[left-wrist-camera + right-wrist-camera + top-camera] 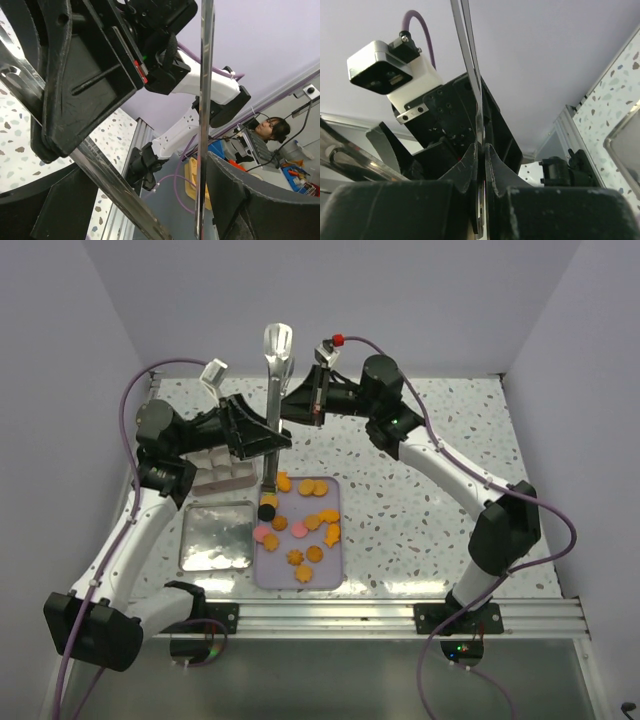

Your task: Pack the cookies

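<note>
The cookies [313, 488], mostly orange with a couple of pink ones, lie scattered on a lilac tray [334, 570] at the middle of the table. The metal tongs [272, 410] stand steeply above the tray, spoon ends up. My left gripper [262, 443] is open around them with both arms between its wide-set fingers. In the left wrist view both metal arms [205, 100] rest against the inner faces of that gripper [150, 200]. My right gripper [300, 405] reaches in from the right and is shut on one arm of the tongs [472, 75], pinched between its fingertips [481, 150].
An open silver tin [215, 535] lies left of the tray. A whitish moulded insert [222, 472] sits behind it, partly under the left arm. The aluminium rail [400, 615] with both arm bases runs along the near edge.
</note>
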Tool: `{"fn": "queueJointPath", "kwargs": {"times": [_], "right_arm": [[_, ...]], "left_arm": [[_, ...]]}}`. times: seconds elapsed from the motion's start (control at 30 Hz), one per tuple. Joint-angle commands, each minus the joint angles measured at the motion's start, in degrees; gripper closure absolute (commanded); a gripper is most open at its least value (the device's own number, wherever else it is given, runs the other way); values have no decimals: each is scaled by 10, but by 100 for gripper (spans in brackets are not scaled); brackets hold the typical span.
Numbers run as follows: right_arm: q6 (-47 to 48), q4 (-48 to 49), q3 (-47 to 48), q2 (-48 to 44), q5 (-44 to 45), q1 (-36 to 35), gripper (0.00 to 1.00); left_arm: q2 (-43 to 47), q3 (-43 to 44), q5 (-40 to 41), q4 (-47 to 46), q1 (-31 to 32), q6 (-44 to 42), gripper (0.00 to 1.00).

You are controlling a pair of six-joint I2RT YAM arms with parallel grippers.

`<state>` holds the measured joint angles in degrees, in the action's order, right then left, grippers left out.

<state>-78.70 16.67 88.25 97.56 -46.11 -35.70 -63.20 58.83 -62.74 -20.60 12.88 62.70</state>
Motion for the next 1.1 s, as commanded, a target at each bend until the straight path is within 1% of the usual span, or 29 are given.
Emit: {"fn": "queueJointPath", "kwargs": {"times": [0.0, 0.03, 0.07, 0.13, 0.2, 0.4, 0.5, 0.7, 0.8, 0.93, 1.07], "right_arm": [[53, -51, 34, -28, -12, -3, 100], [53, -52, 33, -29, -11, -3, 100], [52, -49, 32, -29, -8, -3, 100], [46, -37, 32, -27, -7, -4, 100], [38, -24, 32, -25, 4, -4, 100], [36, -18, 38, -20, 31, -7, 100], [49, -24, 35, -26, 52, -9, 100], [68, -22, -4, -52, 103, -12, 100], [69, -12, -21, -60, 113, -14, 100], [43, 38, -49, -62, 122, -19, 100], [21, 75, -68, -56, 133, -24, 100]], "left_arm": [[-5, 38, 11, 59, 1, -51, 14], [-8, 40, 12, 65, 1, -56, 15], [-9, 40, 11, 69, 2, -57, 19], [-7, 39, 11, 72, 1, -59, 22], [-6, 37, 11, 74, 2, -60, 23], [-2, 32, 15, 70, 2, -51, 18], [1, 28, 18, 62, 2, -45, 18], [9, 20, 31, 50, 3, -34, 18], [11, 20, 34, 49, 3, -31, 19], [11, 18, 33, 35, 3, -21, 25], [11, 12, 28, 17, 3, -8, 29]]}}
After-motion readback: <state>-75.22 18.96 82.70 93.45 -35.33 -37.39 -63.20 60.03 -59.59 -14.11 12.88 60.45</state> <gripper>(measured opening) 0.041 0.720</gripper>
